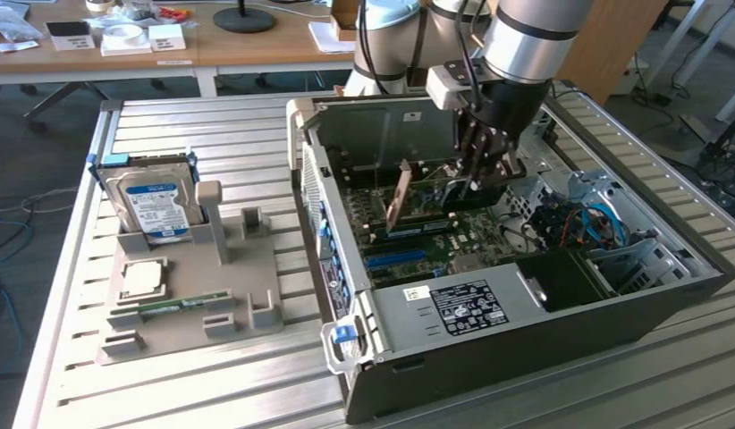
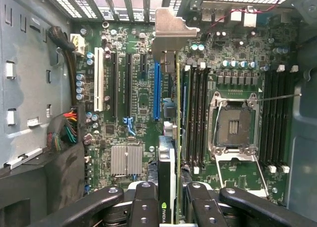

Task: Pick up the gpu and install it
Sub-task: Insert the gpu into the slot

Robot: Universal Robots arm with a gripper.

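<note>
Inside PC case (image 1: 523,357), tool (image 2: 171,209) part-closed on gpu (image 2: 168,162), held edge-on over mobo (image 2: 133,88).

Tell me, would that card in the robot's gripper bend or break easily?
The gpu is probably stiff: held at one end by the gripper, its thin edge runs straight to the metal bracket. Likely fragile, being a thin circuit board.

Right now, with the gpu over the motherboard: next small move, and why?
Probably a slight sideways shift toward the blue slot before lowering: in the wrist view the gpu, edge-on in the jaws, looks beside that slot, not over it.
</note>
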